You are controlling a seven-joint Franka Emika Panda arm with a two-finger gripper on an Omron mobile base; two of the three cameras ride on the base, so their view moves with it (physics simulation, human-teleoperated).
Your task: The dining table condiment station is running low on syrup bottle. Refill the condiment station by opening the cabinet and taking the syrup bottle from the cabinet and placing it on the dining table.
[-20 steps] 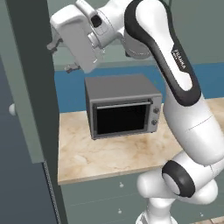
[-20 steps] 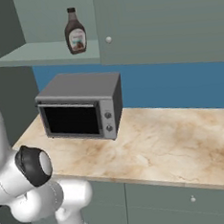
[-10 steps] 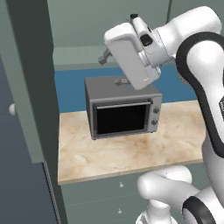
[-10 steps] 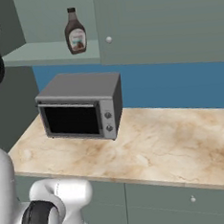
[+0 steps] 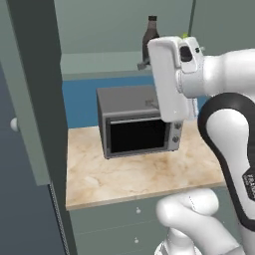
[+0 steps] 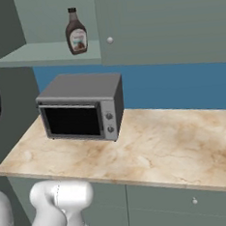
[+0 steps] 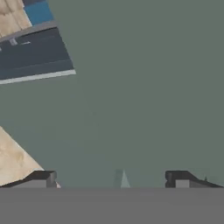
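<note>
Syrup bottle (image 6: 76, 31) upper left on open cabinet (image 6: 56, 53) shelf, pale label too blurred to read, gripper (image 7: 114, 178) fingertips apart, microwave (image 6: 80, 108) below on surface (image 6: 161, 144)

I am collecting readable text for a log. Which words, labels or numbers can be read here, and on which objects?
Syrup bottle: a pale label, too blurred to read.
Robot arm: small dark lettering, too small to read.
Microwave: its control knobs carry no readable marks.
</note>
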